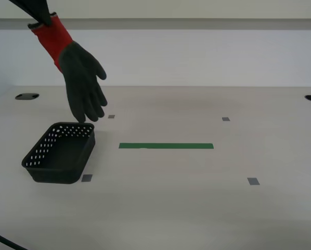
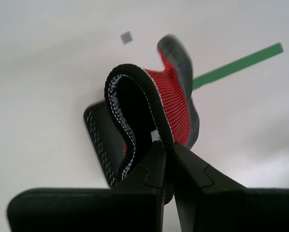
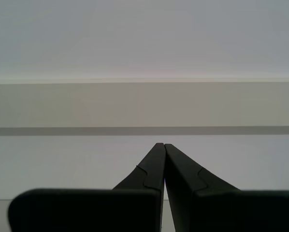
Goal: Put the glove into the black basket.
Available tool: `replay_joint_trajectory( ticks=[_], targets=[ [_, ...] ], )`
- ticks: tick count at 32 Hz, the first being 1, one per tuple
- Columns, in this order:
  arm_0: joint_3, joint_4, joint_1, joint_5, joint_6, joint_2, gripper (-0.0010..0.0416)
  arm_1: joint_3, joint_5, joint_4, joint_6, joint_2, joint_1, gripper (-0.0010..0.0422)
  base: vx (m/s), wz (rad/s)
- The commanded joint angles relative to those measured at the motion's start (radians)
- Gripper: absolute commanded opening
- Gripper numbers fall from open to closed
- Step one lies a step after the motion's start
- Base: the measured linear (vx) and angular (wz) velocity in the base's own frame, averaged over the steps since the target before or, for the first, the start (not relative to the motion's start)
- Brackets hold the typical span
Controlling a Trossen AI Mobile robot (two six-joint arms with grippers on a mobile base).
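Note:
The glove hangs in the air at the exterior view's upper left, red cuff up and dark grey fingers drooping just above the far edge of the black basket. My second gripper is shut on the glove's red cuff, with part of the basket visible below it. In the exterior view this gripper shows only at the top corner. My first gripper is shut and empty, pointing at a white wall; it is out of the exterior view.
The basket stands on a pale table. A green tape strip lies mid-table, with small grey tape squares around it. Dark round holes sit at the far corners. A black cable crosses the near corner.

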Motion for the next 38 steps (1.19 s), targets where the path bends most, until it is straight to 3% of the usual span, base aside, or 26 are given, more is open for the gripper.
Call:
replay_joint_trajectory(
  ticks=[1, 4, 5, 9, 12, 13, 16, 19, 28, 29, 31, 38],
  targets=[
    [0.002, -0.001, 0.0, 0.001, 0.0, 0.0, 0.0001, 0.004, -0.038, -0.04, 0.021, -0.023, 0.051, -0.0001, 0.0, 0.0],
    [0.002, -0.004, 0.0, 0.001, 0.0, 0.0, 0.0001, 0.003, -0.113, -0.066, 0.032, -0.024, 0.086, -0.0001, 0.0, 0.0],
    [0.002, -0.004, 0.0, 0.002, 0.0, 0.0, 0.0001, 0.003, -0.115, -0.07, 0.032, -0.024, 0.102, -0.0001, 0.0, 0.0],
    [0.002, -0.005, 0.0, 0.002, 0.0, 0.0, 0.0001, -0.035, -0.115, -0.056, 0.039, -0.024, 0.13, -0.0001, 0.0, 0.0],
    [0.002, -0.008, 0.001, 0.002, 0.0, 0.0, 0.0001, -0.19, -0.092, 0.024, 0.039, -0.024, 0.145, -0.0001, 0.0, 0.0],
    [0.002, -0.01, 0.001, 0.002, 0.0, 0.0, 0.0001, -0.28, -0.058, 0.119, 0.037, -0.024, 0.146, -0.0001, 0.0, 0.0],
    [0.002, -0.013, 0.001, 0.001, 0.0, 0.0, 0.0001, -0.381, -0.047, 0.212, 0.001, -0.021, 0.15, -0.0001, 0.004, -0.01],
    [0.002, -0.018, 0.001, 0.002, 0.0, 0.0, 0.0001, -0.433, -0.047, 0.245, -0.002, 0.016, 0.151, -0.0001, 0.0, 0.0],
    [0.002, -0.027, 0.001, 0.002, 0.0, 0.0, 0.0001, -0.443, -0.046, 0.471, -0.015, 0.335, 0.152, -0.0001, 0.0, 0.0],
    [0.002, -0.027, 0.001, 0.002, 0.0, 0.0, 0.0, -0.432, -0.047, 0.502, -0.027, 0.457, 0.152, 0.0, 0.0, 0.0],
    [0.002, -0.031, 0.001, 0.002, 0.0, 0.0, 0.0001, -0.422, -0.047, 0.534, -0.037, 0.522, 0.152, 0.0, 0.0, 0.0],
    [0.002, -0.052, 0.0, 0.005, 0.0, 0.0, 0.0001, -0.404, -0.048, 0.634, -0.043, 0.554, 0.153, 0.0, -0.002, 0.003]
  ],
)
